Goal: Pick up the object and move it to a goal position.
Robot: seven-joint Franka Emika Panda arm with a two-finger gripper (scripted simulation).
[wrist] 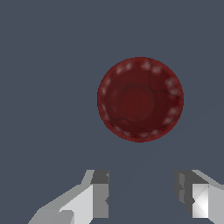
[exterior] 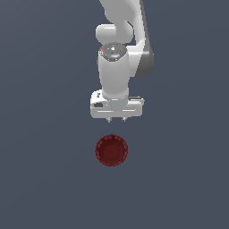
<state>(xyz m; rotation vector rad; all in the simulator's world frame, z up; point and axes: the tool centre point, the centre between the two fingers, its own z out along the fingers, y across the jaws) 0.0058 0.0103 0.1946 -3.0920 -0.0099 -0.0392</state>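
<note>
Worktop (exterior: 40, 179): plain grey-blue surface, carrying one item.

Arm (exterior: 117, 67): white, wrist pointing down, poised above the surface.

Gripper (exterior: 116, 120): fingers spread apart, holding nothing; gap seen in the wrist view (wrist: 142, 192).

Bowl (exterior: 111, 150): dark red, scalloped rim, upright on the worktop, near the fingertips but apart from them.

Step, as judged: approach, grasp not yet made. Next move calls for centring the fingers over the rim, then descending.

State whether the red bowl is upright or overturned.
Upright: the wrist view looks straight into the bowl's hollow, with its flat inner base visible.
</note>
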